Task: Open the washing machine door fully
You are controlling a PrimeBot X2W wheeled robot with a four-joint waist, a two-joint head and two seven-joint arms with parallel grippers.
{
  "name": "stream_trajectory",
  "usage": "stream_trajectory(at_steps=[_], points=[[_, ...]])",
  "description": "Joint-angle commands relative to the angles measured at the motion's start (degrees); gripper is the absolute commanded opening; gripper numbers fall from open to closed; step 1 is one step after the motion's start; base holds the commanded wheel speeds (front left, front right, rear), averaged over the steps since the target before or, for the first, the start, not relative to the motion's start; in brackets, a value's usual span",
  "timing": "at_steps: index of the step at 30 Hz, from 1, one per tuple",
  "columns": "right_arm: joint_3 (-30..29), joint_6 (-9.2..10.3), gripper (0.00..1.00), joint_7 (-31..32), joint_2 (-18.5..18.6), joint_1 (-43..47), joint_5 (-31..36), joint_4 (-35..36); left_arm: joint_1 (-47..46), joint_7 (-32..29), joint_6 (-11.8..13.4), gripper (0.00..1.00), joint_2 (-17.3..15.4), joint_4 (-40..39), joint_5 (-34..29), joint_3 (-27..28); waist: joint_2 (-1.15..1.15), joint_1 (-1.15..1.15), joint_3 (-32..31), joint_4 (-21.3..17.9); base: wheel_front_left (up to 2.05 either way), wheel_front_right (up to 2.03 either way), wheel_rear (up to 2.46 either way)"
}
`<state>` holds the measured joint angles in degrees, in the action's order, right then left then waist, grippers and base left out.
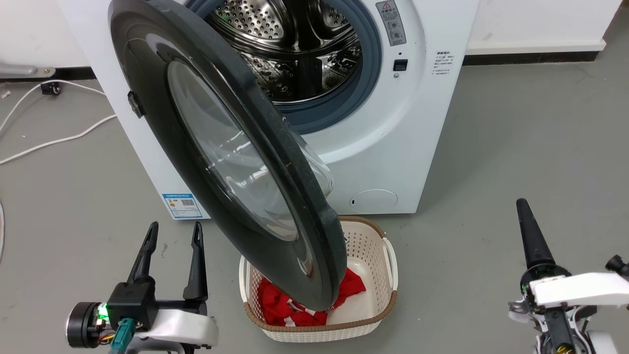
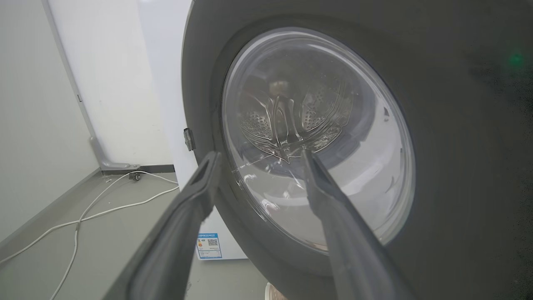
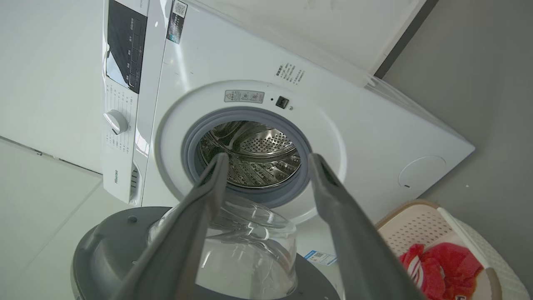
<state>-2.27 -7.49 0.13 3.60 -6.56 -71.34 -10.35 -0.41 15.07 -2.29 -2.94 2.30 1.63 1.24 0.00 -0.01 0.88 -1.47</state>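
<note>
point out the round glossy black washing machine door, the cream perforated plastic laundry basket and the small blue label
round glossy black washing machine door [image 1: 147, 73], head view, on its outer ring
cream perforated plastic laundry basket [image 1: 366, 246], head view, on its back wall
small blue label [image 1: 182, 205], head view, its middle

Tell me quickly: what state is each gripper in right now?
Left gripper: open, holding nothing, fingers pointing at the washing machine door.
Right gripper: open, holding nothing.

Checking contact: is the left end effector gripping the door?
No, the left end effector stands open, apart from the washing machine door.
</note>
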Motion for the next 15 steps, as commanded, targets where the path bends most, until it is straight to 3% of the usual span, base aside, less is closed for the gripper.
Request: stream_trajectory(at_steps=[1,7,10,15], points=[[0.4,0.0,1.0,-2.4,0.3,1.1,3.3,0.8,0.4,0.2,0.2,1.0,0.0,0.0,-0.2,0.2,0.0,0.01,-0.1,-0.1,0.0,0.0,0.0],[1.1,0.0,1.0,-11.3,1.7,2.5,21.0,2.7,0.4,0.2,0.1,1.0,0.0,0.1,-0.3,0.0,0.0,0.01,0.0,-0.2,0.0,0.0,0.0],[0.4,0.01,1.0,-13.6,3.1,2.6,32.8,4.8,-0.4,0.1,-0.1,1.0,0.0,0.1,-0.6,0.1,0.0,0.01,-0.1,-0.3,0.0,0.0,0.0],[-0.9,0.01,1.0,-14.9,2.2,3.5,51.3,11.2,-0.9,0.2,-0.3,1.0,-0.1,0.0,-0.9,0.2,0.0,0.01,0.0,-0.4,0.0,0.0,0.0]])
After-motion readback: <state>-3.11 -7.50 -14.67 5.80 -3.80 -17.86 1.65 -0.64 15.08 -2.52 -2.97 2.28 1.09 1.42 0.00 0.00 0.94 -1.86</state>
